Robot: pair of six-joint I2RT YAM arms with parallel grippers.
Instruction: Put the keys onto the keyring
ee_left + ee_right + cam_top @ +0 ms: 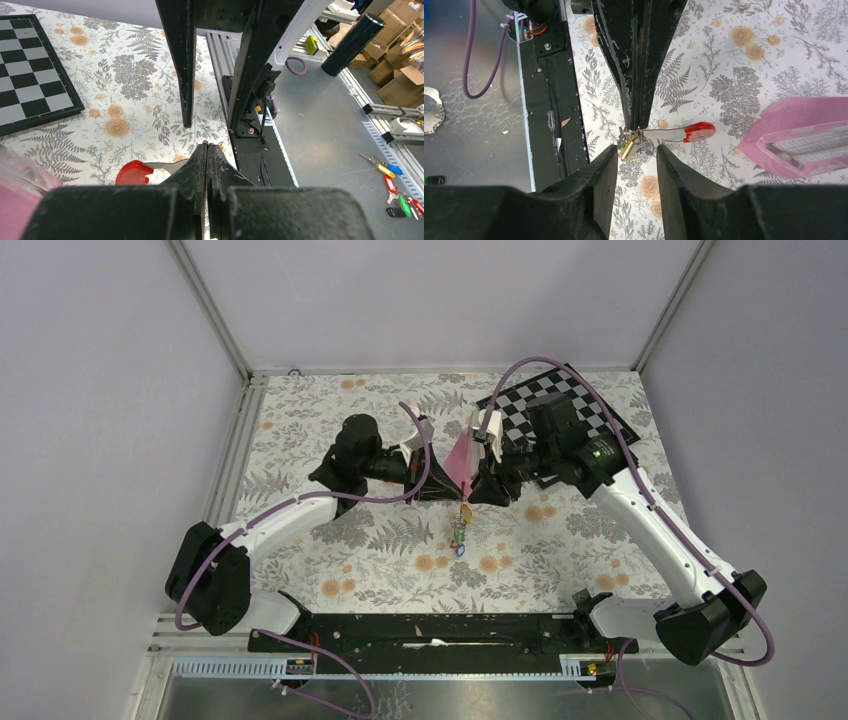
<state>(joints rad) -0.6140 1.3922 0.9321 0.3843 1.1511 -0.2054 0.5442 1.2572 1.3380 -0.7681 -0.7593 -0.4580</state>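
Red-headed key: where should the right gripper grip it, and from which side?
Probably the key by its red head, from that free end: it sticks out sideways, flat and clear, while the left gripper pinches the other end beside the other keys.

Your surface [560,540] is a flower-and-fern print spreading under both claws. Behind the right claw [487,486], toward the far corner, a chequerboard [525,400] lies flat on it. The pink box [462,455] rests between the right claw and the left claw [436,483]. The keys [460,536] show just nearward of the claw tips; they hang clear of the print
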